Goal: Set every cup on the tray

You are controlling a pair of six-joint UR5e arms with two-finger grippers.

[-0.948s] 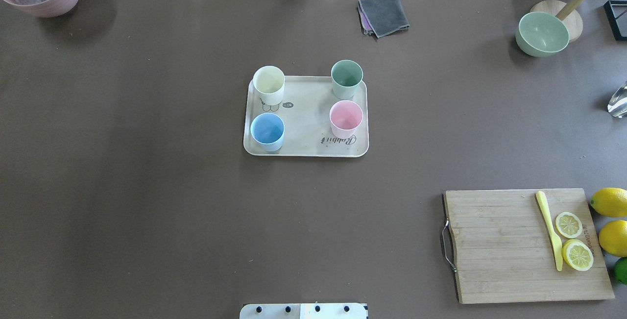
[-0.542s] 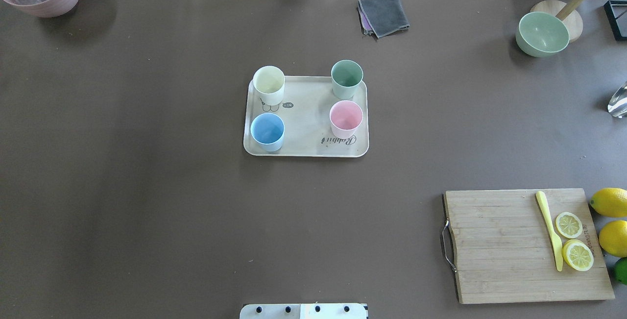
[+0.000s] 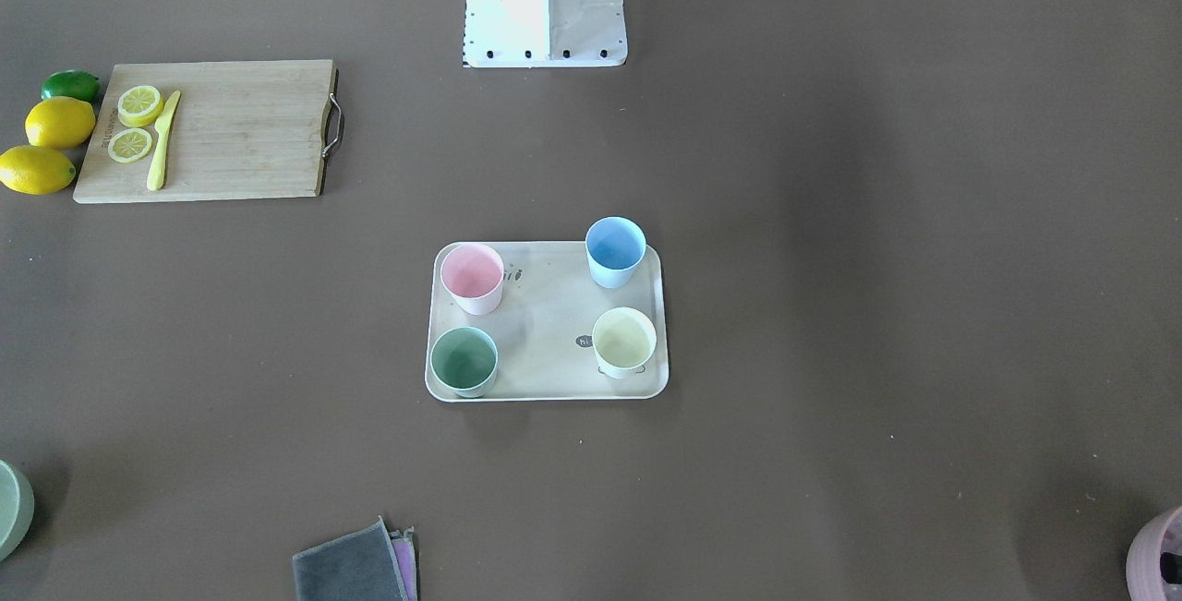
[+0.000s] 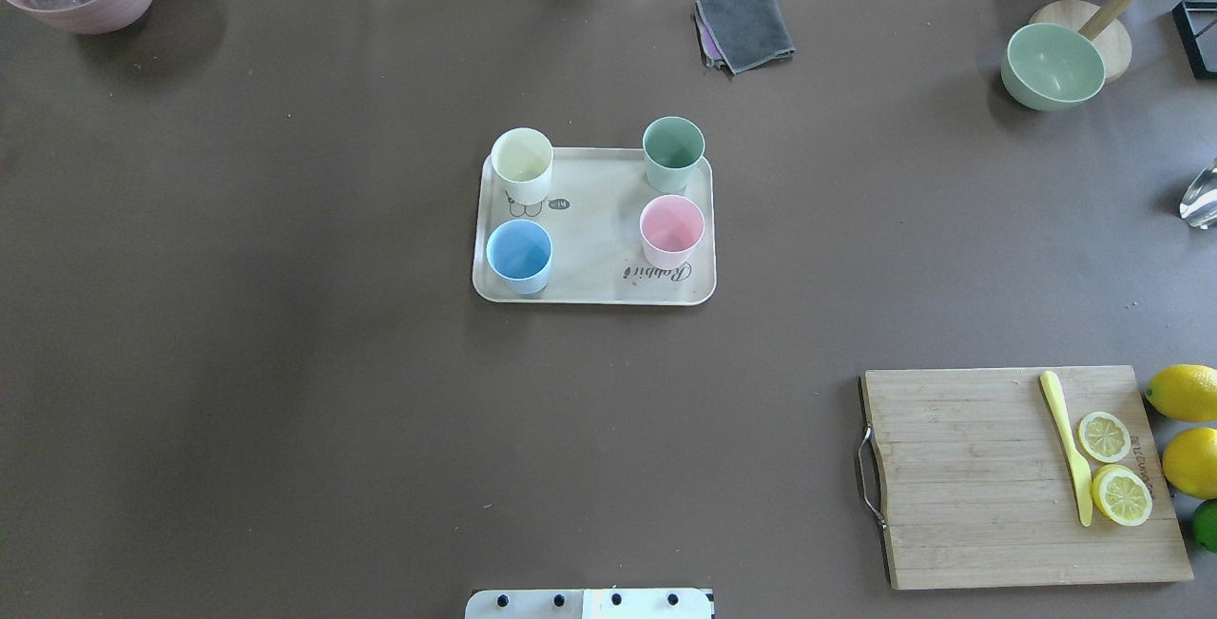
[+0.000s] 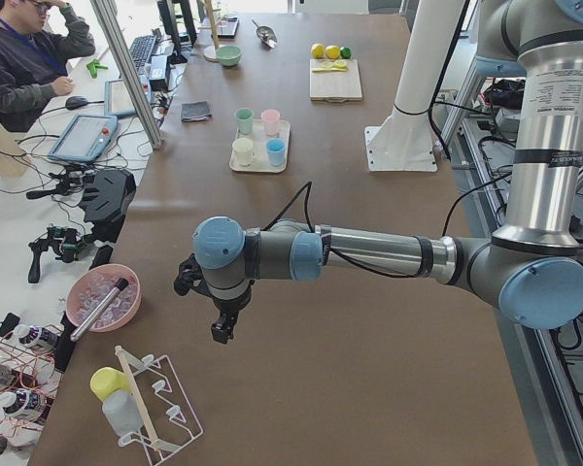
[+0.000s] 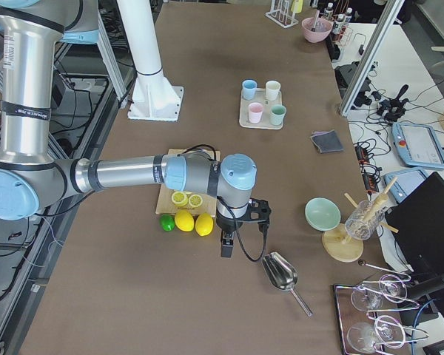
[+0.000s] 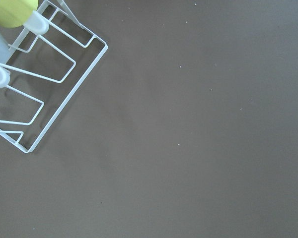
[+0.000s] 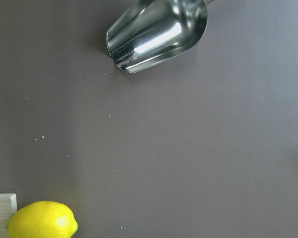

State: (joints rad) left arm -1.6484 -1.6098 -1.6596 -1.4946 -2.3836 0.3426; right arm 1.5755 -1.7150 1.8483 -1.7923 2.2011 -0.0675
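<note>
All four stand upright on the tray [image 4: 594, 253], one near each corner: yellow cup [image 4: 522, 164], green cup [image 4: 673, 152], blue cup [image 4: 519, 254], pink cup [image 4: 671, 229]. Left tool [image 5: 220, 328] hangs over the desk [image 4: 285, 334] near a wire rack [image 5: 160, 408], and right tool [image 6: 226, 248] hangs beside the lemons [image 6: 194, 222]. I cannot tell whether the jaws of either are apart or together.

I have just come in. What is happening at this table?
Nothing is being handled at this moment. The pink cup, green cup, blue cup and yellow cup all stand upright on the tray, so the task looks done. The left gripper hangs near a wire rack, the right gripper near the lemons and a metal scoop, both far from the tray.
</note>
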